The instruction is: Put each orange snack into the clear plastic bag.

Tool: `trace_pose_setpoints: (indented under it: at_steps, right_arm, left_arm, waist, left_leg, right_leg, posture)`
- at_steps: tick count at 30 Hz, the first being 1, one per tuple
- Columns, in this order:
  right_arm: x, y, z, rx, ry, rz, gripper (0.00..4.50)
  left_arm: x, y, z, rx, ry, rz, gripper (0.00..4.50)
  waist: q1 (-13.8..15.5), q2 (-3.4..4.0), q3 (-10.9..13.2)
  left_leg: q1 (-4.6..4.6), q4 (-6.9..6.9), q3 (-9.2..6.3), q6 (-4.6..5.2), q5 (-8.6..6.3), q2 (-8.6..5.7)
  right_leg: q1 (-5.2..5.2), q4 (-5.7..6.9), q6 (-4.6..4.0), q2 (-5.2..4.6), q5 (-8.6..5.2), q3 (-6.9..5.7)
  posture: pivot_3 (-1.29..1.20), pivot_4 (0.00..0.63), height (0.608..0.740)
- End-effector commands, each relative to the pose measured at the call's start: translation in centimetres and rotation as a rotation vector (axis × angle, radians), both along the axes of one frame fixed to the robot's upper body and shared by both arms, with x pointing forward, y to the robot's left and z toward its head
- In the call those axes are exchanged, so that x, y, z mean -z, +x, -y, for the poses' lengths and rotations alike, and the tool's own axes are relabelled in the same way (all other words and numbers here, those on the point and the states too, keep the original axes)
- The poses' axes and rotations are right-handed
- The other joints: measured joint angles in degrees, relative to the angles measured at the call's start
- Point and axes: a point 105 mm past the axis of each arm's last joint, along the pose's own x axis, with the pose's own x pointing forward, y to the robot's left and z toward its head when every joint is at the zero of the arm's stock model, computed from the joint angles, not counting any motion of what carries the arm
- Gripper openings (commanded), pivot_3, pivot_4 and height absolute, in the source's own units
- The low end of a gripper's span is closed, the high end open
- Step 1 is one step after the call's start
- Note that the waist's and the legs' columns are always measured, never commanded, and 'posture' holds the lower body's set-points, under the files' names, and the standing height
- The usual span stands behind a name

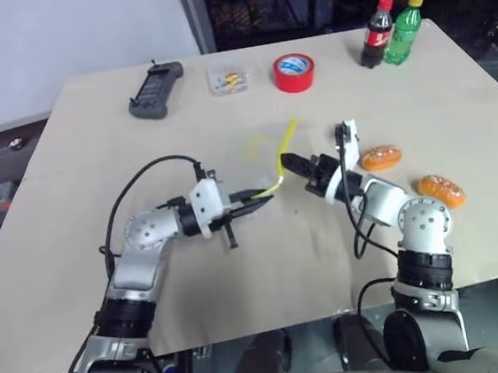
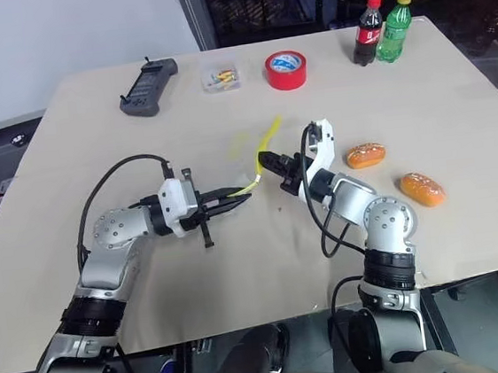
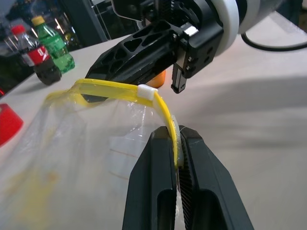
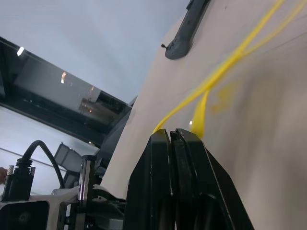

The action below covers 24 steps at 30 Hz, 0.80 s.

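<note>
The clear plastic bag (image 1: 261, 152) hangs just above the table's middle, its yellow seal strip (image 3: 115, 88) running from my left gripper past my right one. My left gripper (image 1: 265, 197) is shut on the strip's near end, seen close up as the strip runs between its fingers (image 3: 192, 158). My right gripper (image 1: 285, 159) is shut with its tips against the strip partway along, and the yellow strip (image 4: 225, 67) runs on beyond them. Two orange snacks lie on the table to the right of my right arm, one (image 1: 380, 157) close behind the wrist, the other (image 1: 440, 189) further right.
Along the table's far side stand a black handheld device (image 1: 155, 89), a small clear box (image 1: 228, 82), a red tape roll (image 1: 294, 72), a cola bottle (image 1: 377, 32) and a green bottle (image 1: 404, 29). The table's right edge runs well away from the snacks.
</note>
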Motion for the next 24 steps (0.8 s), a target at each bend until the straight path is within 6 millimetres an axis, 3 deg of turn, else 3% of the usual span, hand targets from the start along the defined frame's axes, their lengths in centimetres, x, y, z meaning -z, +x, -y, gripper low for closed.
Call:
trace_pose_setpoints:
  at_steps: [1,6,11,13,16,20,24]
  right_arm:
    - [0.4,-0.2,0.8,0.06,-0.21,0.132,0.14]
    - [-0.5,-1.6,3.6,0.144,-0.366,0.29,0.14]
    - [-1.6,-2.4,4.6,0.2,-0.499,0.466,0.14]
    - [-1.7,-2.8,5.1,0.202,-0.648,0.575,0.14]
    - [-1.7,-3.4,5.6,0.208,-0.834,0.725,0.99]
    - [-2.1,-4.0,6.0,0.228,-0.961,0.857,2.62]
    - [-2.4,-5.1,6.6,0.21,-1.022,0.911,2.62]
  left_arm:
    - [-1.5,0.2,0.0,0.024,-0.036,-0.016,0.0]
    - [-1.8,0.3,-0.2,0.127,-0.038,-0.044,0.0]
    - [-2.1,0.3,-0.1,0.211,-0.048,-0.055,0.0]
    - [-2.4,0.6,0.2,0.242,-0.069,-0.069,0.0]
    - [-2.9,1.4,0.5,0.263,-0.084,-0.077,0.0]
    - [-2.8,2.1,0.4,0.249,-0.076,-0.091,0.0]
    - [-2.6,2.5,0.1,0.237,-0.059,-0.079,0.0]
  waist:
    - [0.0,0.01,0.0]
    - [0.2,0.0,0.0]
    - [0.0,0.0,0.0]
    - [0.2,0.0,0.0]
    - [0.5,-0.05,0.0]
    - [0.4,-0.05,0.0]
    - [0.4,-0.06,0.0]
  left_leg:
    - [0.0,0.0,0.0,0.0,0.0,-0.01]
    - [-0.02,0.0,-0.03,0.0,0.0,-0.02]
    - [0.0,0.02,0.03,0.0,0.0,0.01]
    - [0.01,0.01,0.02,0.0,0.0,0.04]
    - [-0.02,0.08,-0.01,0.0,0.0,-0.05]
    - [-0.04,0.1,0.0,0.0,0.0,-0.05]
    - [-0.04,0.09,0.0,0.0,0.0,-0.03]
  right_leg:
    - [-0.01,0.0,0.0,0.01,0.0,-0.01]
    - [0.0,-0.04,0.0,-0.01,0.0,-0.05]
    - [0.01,-0.03,0.03,-0.05,0.01,0.02]
    - [0.0,-0.02,0.03,-0.04,0.01,0.0]
    - [0.03,-0.07,0.04,0.0,0.02,-0.08]
    - [0.04,-0.09,0.09,-0.03,0.04,-0.05]
    - [0.03,-0.08,0.08,-0.03,0.04,-0.04]
  posture:
    - [0.0,0.15,0.74]
    - [0.0,0.15,0.74]
    - [0.0,0.15,0.74]
    - [0.0,0.15,0.74]
    - [0.0,0.15,0.74]
    - [0.0,0.15,0.74]
    - [0.0,0.15,0.74]
